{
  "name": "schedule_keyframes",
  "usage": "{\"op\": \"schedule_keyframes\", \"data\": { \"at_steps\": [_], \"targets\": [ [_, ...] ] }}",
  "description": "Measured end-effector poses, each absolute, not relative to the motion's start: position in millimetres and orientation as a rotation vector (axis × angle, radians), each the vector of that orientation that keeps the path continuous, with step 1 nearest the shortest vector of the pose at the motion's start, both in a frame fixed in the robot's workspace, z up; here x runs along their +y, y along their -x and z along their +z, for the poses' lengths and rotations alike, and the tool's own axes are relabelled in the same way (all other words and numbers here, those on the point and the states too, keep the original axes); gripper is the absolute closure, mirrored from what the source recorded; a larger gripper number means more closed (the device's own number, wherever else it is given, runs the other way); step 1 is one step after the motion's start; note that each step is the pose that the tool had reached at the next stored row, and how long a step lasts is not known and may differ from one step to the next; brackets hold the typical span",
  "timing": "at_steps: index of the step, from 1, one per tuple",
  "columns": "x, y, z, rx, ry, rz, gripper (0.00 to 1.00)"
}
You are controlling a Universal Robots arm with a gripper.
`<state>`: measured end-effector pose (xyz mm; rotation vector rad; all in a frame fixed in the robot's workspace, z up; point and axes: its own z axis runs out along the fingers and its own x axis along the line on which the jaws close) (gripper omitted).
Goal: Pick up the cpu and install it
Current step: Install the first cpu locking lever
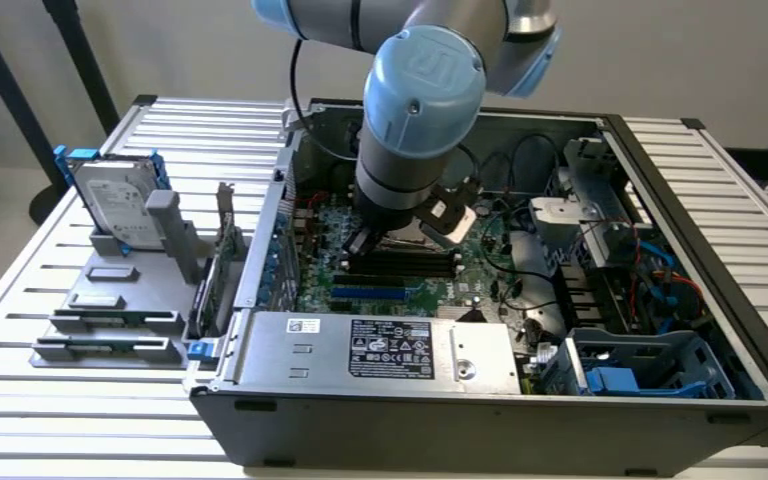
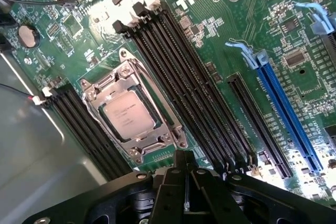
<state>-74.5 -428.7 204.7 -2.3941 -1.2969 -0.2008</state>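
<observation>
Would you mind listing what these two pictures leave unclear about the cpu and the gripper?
- Exterior view: the arm's blue wrist covers the socket, so the cpu is hidden there.
- Wrist view: the cpu lies in the socket frame; its printed text is too small to read, and whether the frame is latched cannot be told.
- Wrist view: the gripper is cut off by the picture's edge; it holds nothing that can be seen.

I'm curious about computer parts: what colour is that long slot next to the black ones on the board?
Bright blue; the long slot shows best in the wrist view.
</observation>
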Motion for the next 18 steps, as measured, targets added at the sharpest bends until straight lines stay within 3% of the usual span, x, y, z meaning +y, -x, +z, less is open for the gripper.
{"op": "schedule_keyframes", "data": {
  "at_steps": [18],
  "targets": [
    [-423.4,75.1,194.7,-1.309,2.415,-0.188,0.89]
  ]
}}
